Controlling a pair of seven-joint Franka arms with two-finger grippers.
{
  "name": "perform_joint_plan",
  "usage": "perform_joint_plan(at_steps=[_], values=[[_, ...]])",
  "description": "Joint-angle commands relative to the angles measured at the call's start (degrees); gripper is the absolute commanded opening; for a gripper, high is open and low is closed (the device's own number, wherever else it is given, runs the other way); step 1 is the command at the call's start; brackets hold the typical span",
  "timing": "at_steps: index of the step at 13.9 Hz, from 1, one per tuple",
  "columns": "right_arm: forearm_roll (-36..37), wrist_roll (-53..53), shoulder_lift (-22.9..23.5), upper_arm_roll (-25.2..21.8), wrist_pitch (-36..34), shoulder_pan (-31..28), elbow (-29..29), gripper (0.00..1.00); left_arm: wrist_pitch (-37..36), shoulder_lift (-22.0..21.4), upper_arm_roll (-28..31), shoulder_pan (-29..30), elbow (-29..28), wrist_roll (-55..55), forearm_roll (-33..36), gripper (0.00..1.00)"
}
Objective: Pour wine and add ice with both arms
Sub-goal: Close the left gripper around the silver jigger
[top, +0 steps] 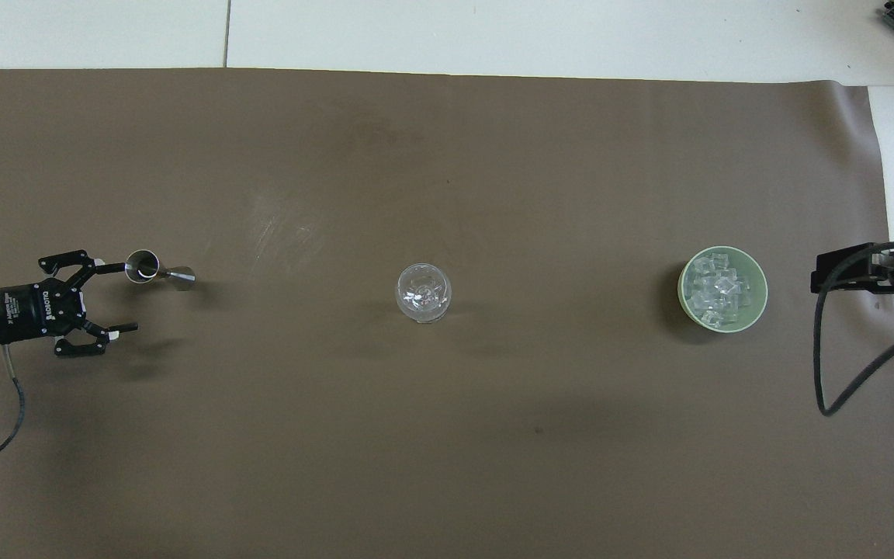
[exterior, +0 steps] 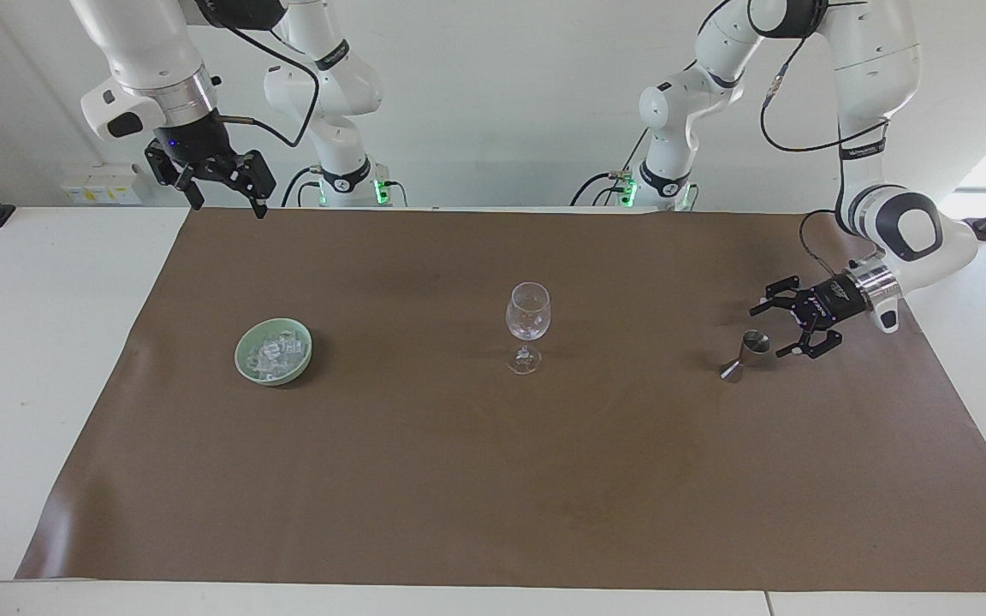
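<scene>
An empty-looking wine glass [exterior: 528,313] stands upright mid-table; it also shows in the overhead view [top: 423,293]. The ice [exterior: 274,352] [top: 717,292] is heaped in a pale green bowl [exterior: 241,354] [top: 762,289] toward the right arm's end. A small steel jigger [exterior: 748,351] [top: 144,265] stands toward the left arm's end. My left gripper [exterior: 769,332] [top: 127,298] is open, low over the mat, with its fingertips right beside the jigger's cup. My right gripper [exterior: 228,204] is open and empty. It waits high over the table edge near its base, and part of it shows in the overhead view [top: 843,273].
A brown mat [exterior: 459,479] covers most of the white table. No bottle is in view. A black cable [top: 843,373] hangs from the right wrist beside the mat's edge.
</scene>
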State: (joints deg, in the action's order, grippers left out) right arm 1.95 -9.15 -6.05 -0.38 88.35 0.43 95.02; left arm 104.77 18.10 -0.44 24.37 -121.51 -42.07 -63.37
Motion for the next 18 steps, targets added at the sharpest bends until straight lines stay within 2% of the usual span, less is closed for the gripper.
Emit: perform_joint_plan(at_steps=[1,13,18], values=[[-1.0,1.8,-1.3,-0.1,-0.1,-0.1,1.4,1.0,-2.5,5.3,-0.2,1.5,0.1,5.5,-5.0,1.0],[-1.0,1.8,-1.3,-0.1,-0.1,-0.1,1.4,1.0,-7.9,6.2,-0.3,-0.9,0.3,8.2,-14.3,1.0],[-1.0,1.8,-1.3,-0.1,-0.1,-0.1,1.4,1.0,-7.3,6.2,-0.2,-1.3,0.1,8.2,-14.7,1.0]])
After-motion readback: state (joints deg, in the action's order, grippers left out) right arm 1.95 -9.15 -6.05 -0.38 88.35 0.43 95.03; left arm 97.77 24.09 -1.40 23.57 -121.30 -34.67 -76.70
